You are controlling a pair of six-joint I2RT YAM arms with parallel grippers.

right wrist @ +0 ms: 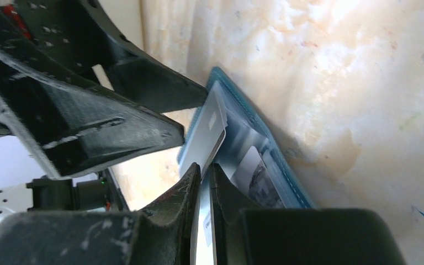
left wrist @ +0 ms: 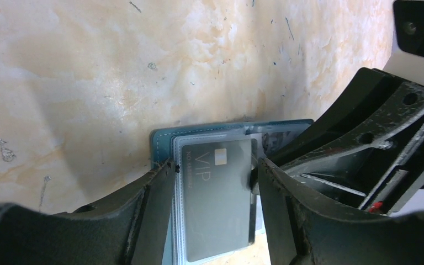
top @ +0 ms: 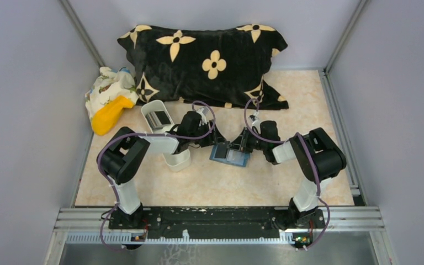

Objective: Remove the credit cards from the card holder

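Note:
The blue card holder [top: 231, 155] lies open on the table between my two grippers; it also shows in the left wrist view [left wrist: 163, 138] and the right wrist view [right wrist: 265, 132]. A dark grey VIP card [left wrist: 218, 210] in a clear sleeve leaf stands tilted up from it and also shows in the right wrist view [right wrist: 207, 130]. My left gripper [top: 214, 141] [left wrist: 215, 165] spans the card's width, one finger against each long edge. My right gripper [top: 242, 144] [right wrist: 205, 167] is shut on the thin leaf's lower end. A silvery card [right wrist: 256, 174] sits in the holder.
A long white tray [top: 153, 110] with something dark in it lies left of the holder, partly under the left arm. A black flowered pillow [top: 210, 61] fills the back. A yellow and white cloth bundle [top: 109, 105] lies at the back left. Walls and metal rails close in the sides.

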